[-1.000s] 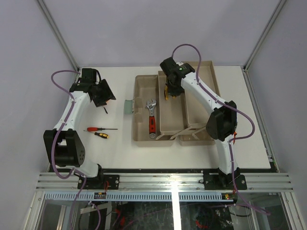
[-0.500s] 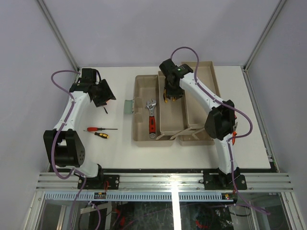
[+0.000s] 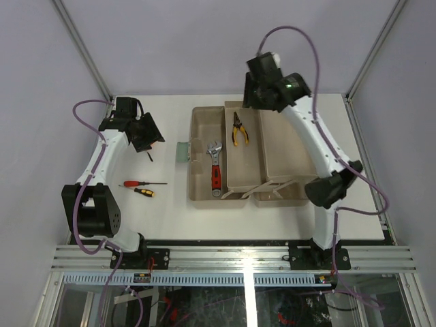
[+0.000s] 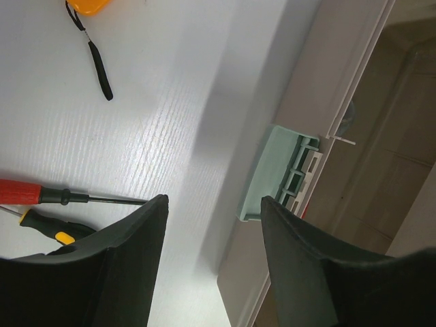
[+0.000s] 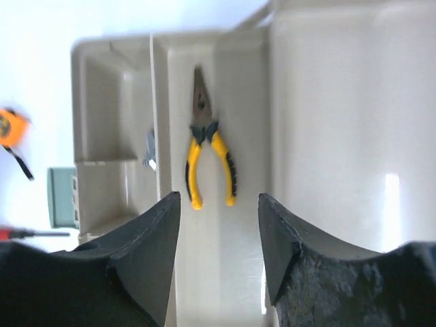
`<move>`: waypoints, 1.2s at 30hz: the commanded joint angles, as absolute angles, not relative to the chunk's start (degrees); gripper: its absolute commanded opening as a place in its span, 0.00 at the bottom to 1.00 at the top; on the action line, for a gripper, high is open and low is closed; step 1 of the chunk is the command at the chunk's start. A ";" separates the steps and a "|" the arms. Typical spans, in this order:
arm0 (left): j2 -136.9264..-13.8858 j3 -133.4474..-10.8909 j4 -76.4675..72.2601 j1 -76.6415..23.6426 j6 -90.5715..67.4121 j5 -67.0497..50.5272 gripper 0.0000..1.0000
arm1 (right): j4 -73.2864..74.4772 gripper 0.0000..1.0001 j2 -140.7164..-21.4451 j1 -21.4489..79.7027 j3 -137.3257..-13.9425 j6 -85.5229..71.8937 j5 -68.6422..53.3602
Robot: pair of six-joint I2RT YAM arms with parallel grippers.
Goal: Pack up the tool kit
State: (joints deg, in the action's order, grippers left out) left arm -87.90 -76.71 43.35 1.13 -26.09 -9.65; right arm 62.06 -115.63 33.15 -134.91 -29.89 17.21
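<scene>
Hanging high over the far end of the toolbox (image 3: 283, 146), the right claw (image 5: 218, 199) has its fingers spread and grips nothing. Yellow-handled pliers (image 3: 238, 129) lie loose below it in the middle tray, close to the tray's far wall. The right tray beside them is bare, and a red-handled wrench (image 3: 215, 167) lies in the left compartment. The toolbox sits right of centre on the desk (image 3: 170, 116), leaving a wide open strip on its left. A green latch (image 4: 279, 174) juts into that strip. Two screwdrivers (image 3: 144, 184) lie there, well apart from the box. The left claw (image 4: 212, 204), open and empty, hovers near the desk's far left corner, beside an orange tape measure (image 4: 88, 5).
</scene>
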 commanded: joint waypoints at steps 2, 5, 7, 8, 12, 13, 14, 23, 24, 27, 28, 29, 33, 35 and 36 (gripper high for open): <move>-88.83 -78.16 41.56 0.51 -25.80 -9.40 0.56 | 66.25 0.57 -104.99 19.21 -137.35 -25.92 24.36; -89.28 -78.54 41.63 0.17 -25.58 -9.23 0.56 | 64.87 0.60 -98.38 5.58 -126.58 -23.71 21.89; -89.42 -78.45 41.65 -0.04 -25.58 -9.23 0.56 | 61.78 0.62 -92.44 -2.56 -117.30 -21.69 19.40; -89.51 -78.45 41.58 -0.06 -25.58 -9.13 0.56 | 60.02 0.63 -89.93 -6.52 -113.09 -20.77 18.28; -89.80 -78.24 41.66 -0.42 -25.66 -9.13 0.56 | 57.08 0.65 -82.10 -18.42 -98.05 -17.25 14.08; -89.93 -78.24 41.63 -0.52 -25.66 -9.14 0.56 | 56.07 0.65 -80.64 -19.97 -94.25 -16.74 13.12; -90.08 -78.22 41.66 -0.66 -25.71 -9.10 0.56 | 55.10 0.65 -79.33 -20.88 -90.18 -16.39 12.35; -89.80 -77.66 41.36 -1.14 -25.67 -9.40 0.56 | 45.22 0.65 -73.84 -21.28 -59.38 -17.64 5.65; -89.74 -77.33 41.25 -1.12 -25.69 -9.53 0.56 | 44.29 0.65 -73.89 -21.27 -57.63 -16.77 5.18; -89.23 -76.40 40.91 -1.15 -25.82 -9.81 0.56 | 41.43 0.65 -75.75 -21.20 -55.34 -14.40 3.68; -89.09 -76.12 40.81 -1.21 -25.91 -9.92 0.56 | 41.05 0.65 -76.93 -21.19 -55.33 -13.97 3.58; -89.01 -75.96 40.70 -1.14 -26.00 -10.01 0.56 | 40.87 0.66 -78.17 -21.18 -55.32 -13.51 3.64; -88.37 -76.08 40.58 -1.09 -25.91 -9.98 0.56 | 39.00 0.67 -81.46 -21.18 -53.93 -11.97 3.38; -88.19 -75.98 40.61 -1.16 -25.84 -9.85 0.56 | 37.87 0.66 -83.57 -21.14 -53.50 -11.79 2.11; -88.08 -75.88 40.58 -1.19 -25.88 -9.78 0.56 | 37.88 0.66 -84.60 -21.18 -53.88 -11.59 1.20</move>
